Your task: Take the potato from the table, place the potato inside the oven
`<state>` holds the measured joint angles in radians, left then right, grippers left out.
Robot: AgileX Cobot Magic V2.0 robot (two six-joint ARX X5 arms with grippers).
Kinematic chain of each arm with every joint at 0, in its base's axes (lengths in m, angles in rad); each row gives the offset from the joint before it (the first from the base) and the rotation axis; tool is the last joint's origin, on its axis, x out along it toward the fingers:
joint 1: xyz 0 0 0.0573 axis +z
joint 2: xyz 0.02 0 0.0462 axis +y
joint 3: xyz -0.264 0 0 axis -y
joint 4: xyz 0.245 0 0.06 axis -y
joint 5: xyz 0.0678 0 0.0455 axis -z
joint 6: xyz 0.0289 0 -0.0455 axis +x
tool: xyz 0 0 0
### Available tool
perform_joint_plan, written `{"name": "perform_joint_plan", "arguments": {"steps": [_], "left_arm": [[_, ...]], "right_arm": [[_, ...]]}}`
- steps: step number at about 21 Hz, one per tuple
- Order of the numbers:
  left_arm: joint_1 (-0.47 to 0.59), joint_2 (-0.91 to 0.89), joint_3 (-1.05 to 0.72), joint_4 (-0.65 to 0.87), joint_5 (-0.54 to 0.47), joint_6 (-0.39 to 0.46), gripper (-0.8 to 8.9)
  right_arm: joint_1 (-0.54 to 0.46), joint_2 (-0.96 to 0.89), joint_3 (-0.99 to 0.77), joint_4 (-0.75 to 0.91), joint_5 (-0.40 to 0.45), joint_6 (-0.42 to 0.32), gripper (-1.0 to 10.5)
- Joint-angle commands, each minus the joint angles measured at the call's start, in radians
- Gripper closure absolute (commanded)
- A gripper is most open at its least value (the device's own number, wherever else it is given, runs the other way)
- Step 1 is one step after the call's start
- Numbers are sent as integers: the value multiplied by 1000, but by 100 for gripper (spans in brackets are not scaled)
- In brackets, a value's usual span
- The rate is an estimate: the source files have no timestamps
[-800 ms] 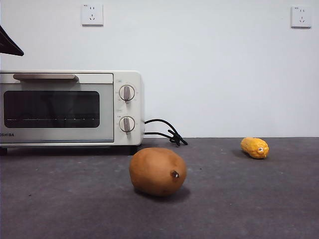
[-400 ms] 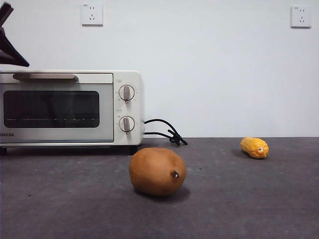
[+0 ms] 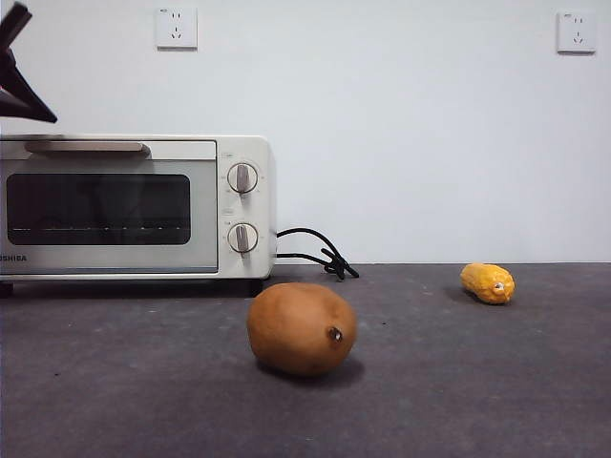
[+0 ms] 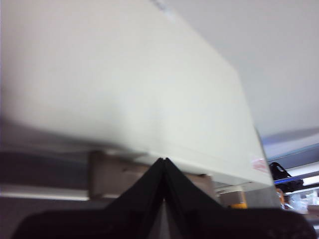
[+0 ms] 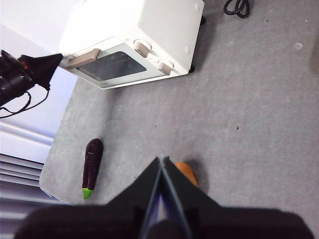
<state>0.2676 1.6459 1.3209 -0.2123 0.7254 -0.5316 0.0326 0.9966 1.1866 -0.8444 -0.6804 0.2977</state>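
Nothing of the task was yet done: at far left the left gripper (image 3: 21, 72), jaws pressed together, hovered above the closed oven (image 3: 134, 205), the potato (image 3: 302, 327) lay untouched on the table (image 3: 496, 382), and the right gripper (image 5: 161, 164) hung overhead, jaws together, empty.

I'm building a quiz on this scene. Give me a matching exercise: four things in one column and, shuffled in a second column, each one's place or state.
Things:
1. large orange-brown oval potato
2. cream-white toaster oven
3. small orange-yellow corn piece
4. left tool

Places or states:
A. door shut, dark glass facing front
B. jaws shut, near the oven's bar handle
C. lying on the dark grey table, in front of the oven
D. far across the table from the oven

Pairs: 1-C, 2-A, 3-D, 4-B
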Motion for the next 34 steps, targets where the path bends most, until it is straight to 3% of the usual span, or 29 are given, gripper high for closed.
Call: {"name": "perform_joint_plan", "arguments": {"steps": [1, 8, 16, 34], "left_arm": [[-11, 16, -2, -6, -31, 42, 820], [-29, 24, -2, -8, -94, 57, 820], [-58, 24, -2, -87, -201, 168, 820], [-67, 24, -2, -229, -214, 274, 820]], "right_arm": [[1, 2, 6, 3, 1, -14, 947], [1, 2, 6, 3, 12, -14, 947], [1, 2, 6, 2, 19, -14, 947], [1, 1, 6, -59, 19, -15, 947]]}}
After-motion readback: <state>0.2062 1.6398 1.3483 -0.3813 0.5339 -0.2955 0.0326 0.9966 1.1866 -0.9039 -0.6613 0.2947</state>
